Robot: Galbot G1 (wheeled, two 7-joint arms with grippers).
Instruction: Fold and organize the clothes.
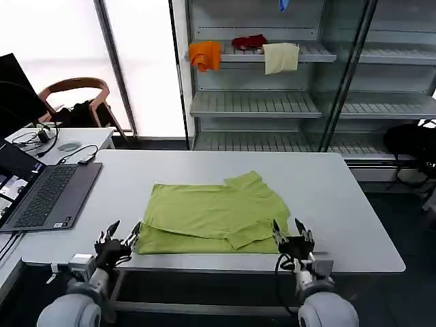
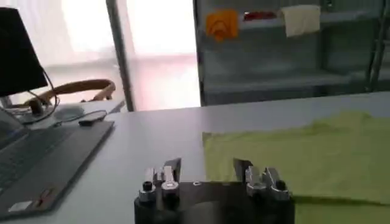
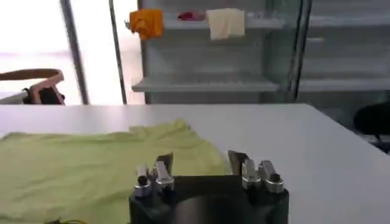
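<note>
Head view: lime-green T-shirt point(image 1: 214, 219) lies flat on white table point(image 1: 204, 167), partly folded, toward near edge and about centre. One sleeve sticks out at far side, folded layer along near hem. No white patch that I can make out.

L gripper point(image 1: 122, 236) sits at near-left corner of shirt, just over table edge, fingers spread apart, nothing held. From L wrist cam: L gripper point(image 2: 207, 165) low over tabletop, two fingers wide apart, shirt edge point(image 2: 292, 155) just ahead and partly between them. Can't tell whether tips touch the fabric.

R gripper point(image 1: 289, 230) at near-right corner of shirt, also at table edge, fingers parted, empty. R wrist cam: R gripper point(image 3: 201, 159) over shirt point(image 3: 91, 173), fabric runs under and ahead of fingers; bare table on its outer side. Contact w/ cloth not clear.

Both arms roughly symmetric from my seat, one per near corner.

Other stuff: grey laptop point(image 1: 48, 194) open on table's left end, well apart from shirt, cable point(image 1: 75, 155) behind it. Shelving unit point(image 1: 272, 102) behind table; orange cloth point(image 1: 205, 54) and cream cloth point(image 1: 281, 57) hang off upper shelf, a red item point(image 1: 249, 42) between them. Wooden chair point(image 1: 75, 99) at back left by the window.
</note>
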